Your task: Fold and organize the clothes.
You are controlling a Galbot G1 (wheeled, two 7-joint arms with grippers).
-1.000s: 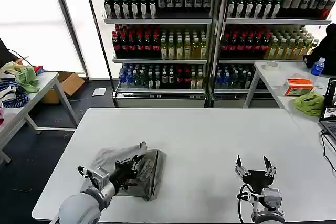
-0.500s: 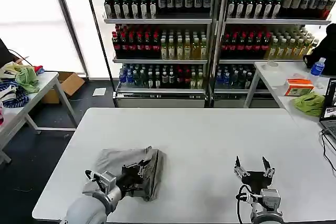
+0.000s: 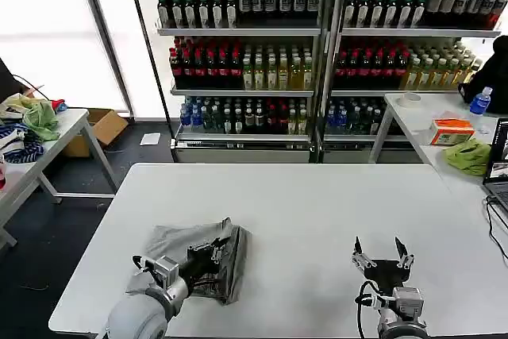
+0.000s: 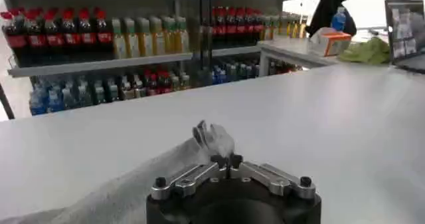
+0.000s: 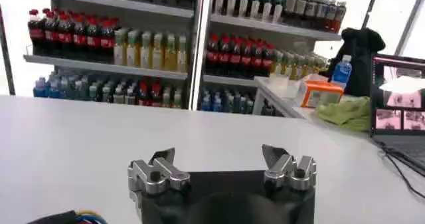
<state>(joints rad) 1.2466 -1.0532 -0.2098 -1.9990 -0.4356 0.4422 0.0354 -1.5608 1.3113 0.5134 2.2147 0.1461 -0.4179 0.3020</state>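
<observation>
A light grey shirt (image 3: 194,256) lies crumpled on the white desk (image 3: 317,212), toward the robot's left and near the front edge. The left end effector (image 3: 208,255) sits low over the garment's near right part, reaching in from the front-left corner of the desk, its fingers closed together on a raised fold of the fabric. In the left wrist view that fold (image 4: 211,139) stands up as a small pinched peak just past the fingertips of the left end effector (image 4: 226,160), and the rest of the grey cloth trails back under and beside the gripper body toward the arm. The bulk of the shirt spreads away from the end effector toward the robot's left, and its right edge lies folded in a darker ridge right next to the fingers. The right end effector (image 3: 382,252) hangs over bare desk near the front edge on the robot's right, well apart from the shirt, with its two fingers spread wide and holding nothing; the right wrist view shows the same wide stance of the right end effector (image 5: 222,160) above the clear white surface.
</observation>
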